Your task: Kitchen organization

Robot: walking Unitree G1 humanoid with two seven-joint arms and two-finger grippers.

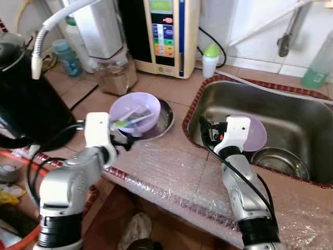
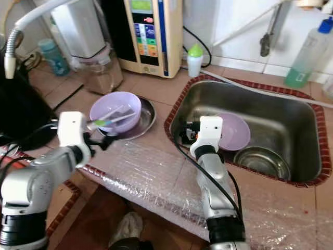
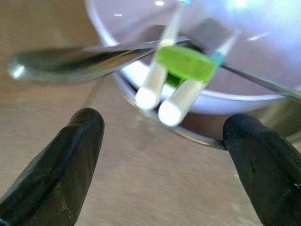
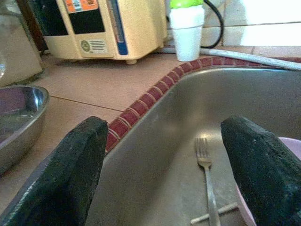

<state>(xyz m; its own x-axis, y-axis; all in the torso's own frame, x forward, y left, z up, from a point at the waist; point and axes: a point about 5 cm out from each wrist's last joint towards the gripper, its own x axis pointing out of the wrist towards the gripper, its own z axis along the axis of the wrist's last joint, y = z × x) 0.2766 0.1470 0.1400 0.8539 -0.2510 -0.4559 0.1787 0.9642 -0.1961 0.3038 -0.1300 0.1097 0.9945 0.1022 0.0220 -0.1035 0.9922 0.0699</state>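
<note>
A purple bowl (image 1: 136, 110) sits in a steel dish (image 1: 165, 121) on the counter, holding white-handled utensils (image 3: 153, 84), a green spoon head (image 3: 186, 63) and a steel spoon (image 3: 70, 61). My left gripper (image 1: 125, 138) is open, just short of the bowl's near rim, with the handle ends between its fingers (image 3: 70, 155) but untouched. My right gripper (image 1: 208, 131) is open and held level just above the steel sink (image 1: 291, 104). A fork (image 4: 206, 165) lies on the sink floor ahead of it. A second purple bowl (image 1: 258, 134) and a steel bowl (image 1: 281, 160) rest in the sink beside it.
A black kettle (image 1: 26, 99) stands at the left, a blender jar (image 1: 114, 73) and a cream water machine (image 1: 161, 31) behind. A white bottle with green cap (image 1: 209, 60) stands by the sink's corner. Bubble wrap (image 1: 171, 172) covers the counter's front edge.
</note>
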